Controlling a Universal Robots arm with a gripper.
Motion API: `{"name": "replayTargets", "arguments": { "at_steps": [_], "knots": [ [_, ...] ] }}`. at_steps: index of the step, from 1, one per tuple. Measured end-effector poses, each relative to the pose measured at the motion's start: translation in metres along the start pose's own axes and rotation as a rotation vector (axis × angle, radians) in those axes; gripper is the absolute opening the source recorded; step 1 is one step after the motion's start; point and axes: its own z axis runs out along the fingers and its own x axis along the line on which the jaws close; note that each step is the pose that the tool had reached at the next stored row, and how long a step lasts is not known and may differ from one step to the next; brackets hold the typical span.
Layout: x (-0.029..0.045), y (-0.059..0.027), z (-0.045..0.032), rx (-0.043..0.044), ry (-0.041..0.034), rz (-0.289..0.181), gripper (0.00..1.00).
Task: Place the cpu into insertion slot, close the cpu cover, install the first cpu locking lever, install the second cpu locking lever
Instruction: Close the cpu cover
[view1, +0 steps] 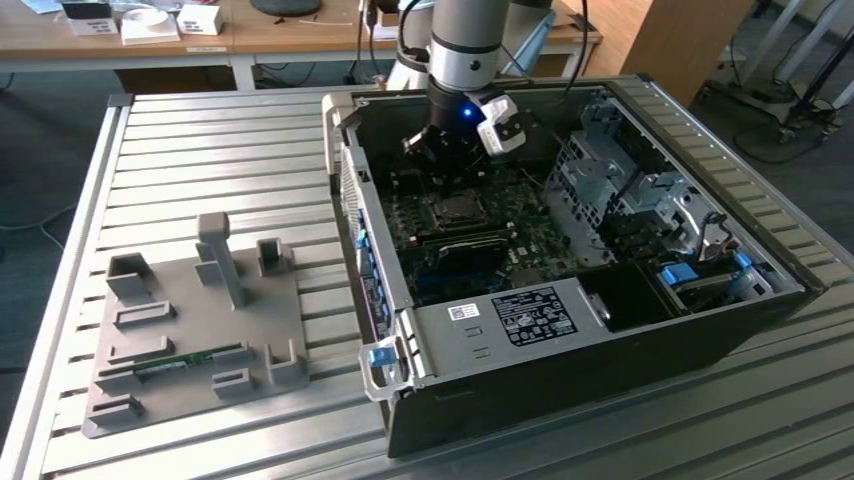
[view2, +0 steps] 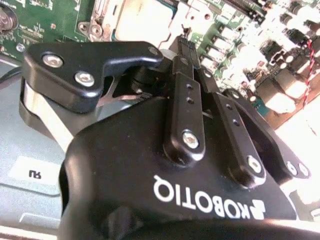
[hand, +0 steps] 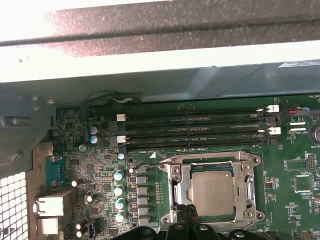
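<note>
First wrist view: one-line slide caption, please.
Small silver-grey square cpu seated on the green circuit board, silver windowed cover frame flat around it, black gripper near the frame's edge.

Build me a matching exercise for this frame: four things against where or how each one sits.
1. cpu
2. cpu cover
3. memory slots
4. grey fixture plate

A. on the slatted table, outside the case
B. down flat, framing the cpu
C. silver top showing through a square window
D. parallel dark rows on the green board

Pairs: 1-C, 2-B, 3-D, 4-A
</note>
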Motion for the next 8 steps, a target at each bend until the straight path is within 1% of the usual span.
{"name": "replayTargets", "arguments": {
  "at_steps": [8],
  "knots": [
    [-0.0010,0.0001,0.0001,-0.0010,-0.0010,0.000,0.10]
  ]
}}
